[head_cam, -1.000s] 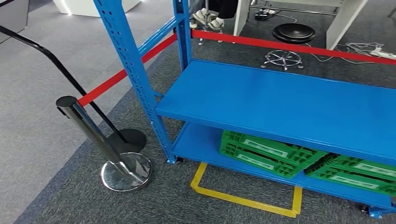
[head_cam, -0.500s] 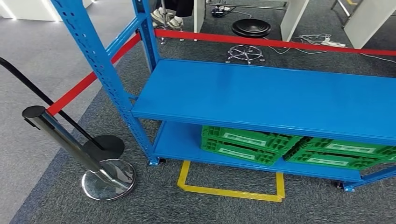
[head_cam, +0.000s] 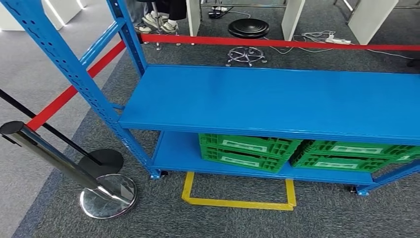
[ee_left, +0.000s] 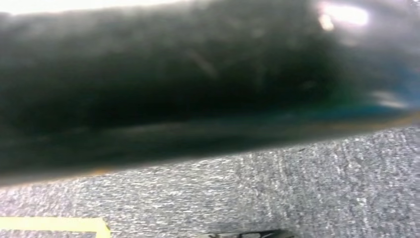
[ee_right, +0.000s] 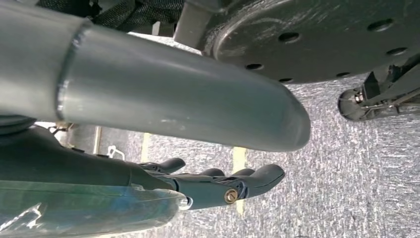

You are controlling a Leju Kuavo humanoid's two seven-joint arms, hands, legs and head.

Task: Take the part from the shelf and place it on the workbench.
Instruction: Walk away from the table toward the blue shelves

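Note:
A blue metal shelf (head_cam: 277, 99) stands in front of me in the head view, its middle board a plain blue surface. Two stacks of two green plastic crates (head_cam: 247, 148) (head_cam: 346, 154) sit side by side on the lower board. In the right wrist view my right hand (ee_right: 218, 183) hangs above the grey carpet, dark fingers stretched out with nothing in them, the thick grey thumb (ee_right: 173, 99) above them. In the left wrist view a dark blurred mass (ee_left: 198, 84) lies over the carpet, and I cannot make out the left hand's fingers.
A chrome stanchion (head_cam: 106, 196) leans at the near left with a red belt (head_cam: 277, 42) running behind the shelf. Yellow tape (head_cam: 237, 202) marks the carpet in front of the shelf. A black stool (head_cam: 248, 27) and a person's feet (head_cam: 158, 22) are behind.
The whole picture has shifted: the camera has turned, so the shelf now lies more squarely ahead and more of its right side shows. Nothing on the shelf has moved.

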